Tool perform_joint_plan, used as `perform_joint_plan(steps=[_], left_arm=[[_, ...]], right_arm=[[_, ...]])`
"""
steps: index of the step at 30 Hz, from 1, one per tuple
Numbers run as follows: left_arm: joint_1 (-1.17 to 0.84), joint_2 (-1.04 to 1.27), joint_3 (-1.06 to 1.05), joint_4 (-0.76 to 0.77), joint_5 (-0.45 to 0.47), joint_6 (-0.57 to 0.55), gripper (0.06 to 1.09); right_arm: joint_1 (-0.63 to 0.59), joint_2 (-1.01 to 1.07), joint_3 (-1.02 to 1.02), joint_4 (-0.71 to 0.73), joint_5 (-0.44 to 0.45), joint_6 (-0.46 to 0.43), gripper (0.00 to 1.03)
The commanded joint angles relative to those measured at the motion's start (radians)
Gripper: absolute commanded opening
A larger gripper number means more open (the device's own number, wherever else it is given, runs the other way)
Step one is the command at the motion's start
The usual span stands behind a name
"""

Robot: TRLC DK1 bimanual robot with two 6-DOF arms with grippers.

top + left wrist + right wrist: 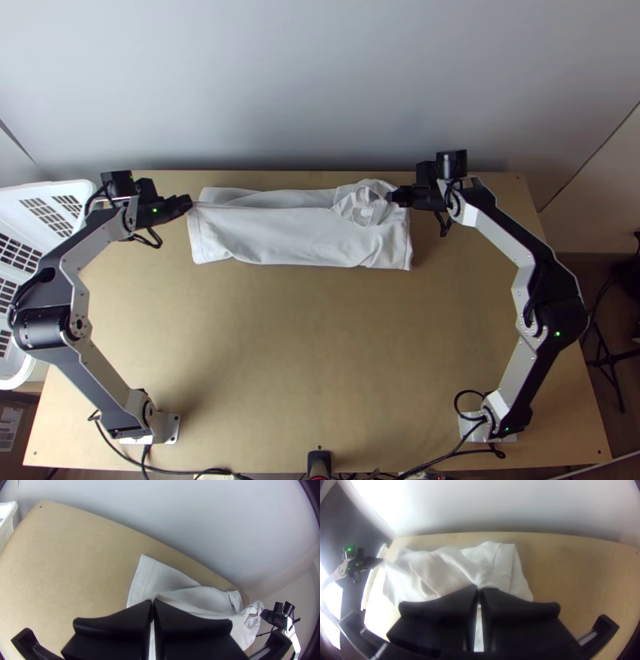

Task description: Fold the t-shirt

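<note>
In the top view the white t-shirt [288,236] lies as a long folded strip near the table's back edge, its collar bunched at the right end. My left gripper [190,203] is at the strip's left end, shut on a bit of cloth; my right gripper [390,196] is shut on cloth beside the collar. In the left wrist view my left gripper [152,601] pinches a raised fold of the shirt [160,576]. In the right wrist view my right gripper [479,589] has the shirt [440,566] between its closed fingers.
A white plastic basket [48,188] stands beyond the table's left side. The wooden table [320,352] reaches from the shirt toward the arms' bases, with a pale wall [320,88] behind its back edge. Black cables run along the near edge.
</note>
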Motion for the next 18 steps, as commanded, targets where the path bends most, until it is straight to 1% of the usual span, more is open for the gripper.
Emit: perform_joint_plan(steps=[1,4,6,8,11,12,13,14,15,16,17,18], left_arm=[[-0.033,0.05,0.015,-0.002,-0.032,-0.012,0.1],[-0.042,0.059,0.023,0.0,-0.043,-0.022,0.1],[-0.042,0.062,0.015,0.037,-0.054,-0.052,0.1],[-0.031,0.068,0.009,0.094,-0.055,-0.095,0.1],[-0.025,0.089,0.028,0.101,-0.057,-0.104,0.1],[-0.023,0.096,0.032,0.1,-0.057,-0.105,0.13],[-0.023,0.1,0.037,0.1,-0.057,-0.11,0.2],[-0.02,0.105,0.04,0.1,-0.057,-0.118,0.33],[-0.017,0.106,0.046,0.095,-0.057,-0.119,0.48],[-0.014,0.106,0.051,0.081,-0.055,-0.119,0.66],[-0.011,0.105,0.052,0.06,-0.055,-0.119,0.86],[-0.007,0.096,0.051,0.048,-0.055,-0.119,1.0]], right_arm=[[0.003,0.071,0.013,0.075,0.009,0.015,0.03],[0.003,0.112,0.025,0.114,0.032,0.028,0.03],[-0.003,0.141,0.04,0.118,0.035,0.045,0.03],[-0.005,0.155,0.04,0.124,0.035,0.043,0.03],[-0.009,0.183,0.039,0.163,0.062,0.043,0.03],[-0.013,0.194,0.044,0.189,0.071,0.045,0.03],[-0.017,0.204,0.048,0.201,0.075,0.045,0.03],[-0.023,0.209,0.056,0.203,0.076,0.043,0.04],[-0.029,0.212,0.06,0.203,0.075,0.045,0.14],[-0.036,0.209,0.056,0.201,0.075,0.049,0.35],[-0.037,0.197,0.045,0.196,0.075,0.051,0.58],[-0.037,0.178,0.028,0.19,0.075,0.052,0.83]])
